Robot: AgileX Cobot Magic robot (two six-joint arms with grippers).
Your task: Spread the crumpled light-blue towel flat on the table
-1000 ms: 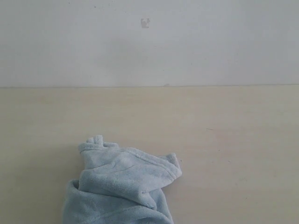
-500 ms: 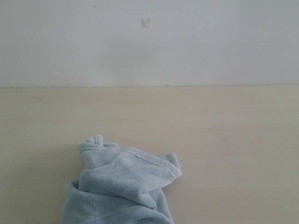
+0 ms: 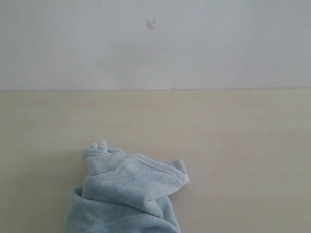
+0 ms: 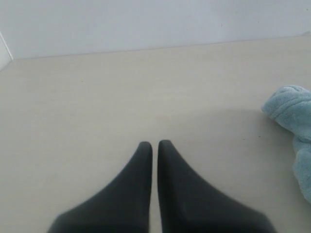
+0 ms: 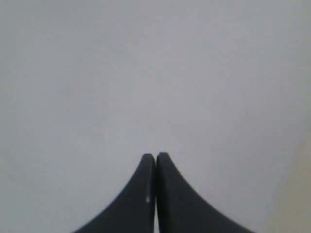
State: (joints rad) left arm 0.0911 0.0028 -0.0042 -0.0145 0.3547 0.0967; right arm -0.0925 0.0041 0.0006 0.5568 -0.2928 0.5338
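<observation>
The light-blue towel [image 3: 126, 194] lies crumpled in a heap on the pale beige table [image 3: 233, 145], near the front edge and left of the middle in the exterior view. Its lower part runs out of that picture. Neither gripper shows in the exterior view. In the left wrist view my left gripper [image 4: 155, 144] is shut and holds nothing, above bare table; a bit of the towel [image 4: 294, 131] shows off to one side, apart from it. In the right wrist view my right gripper [image 5: 155, 156] is shut and empty, in front of a plain grey-white surface.
A white wall [image 3: 155, 43] rises behind the table's far edge, with a small mark [image 3: 151, 24] on it. The left wrist view shows the wall [image 4: 146, 22] meeting the table [image 4: 97, 97] and a corner at one side.
</observation>
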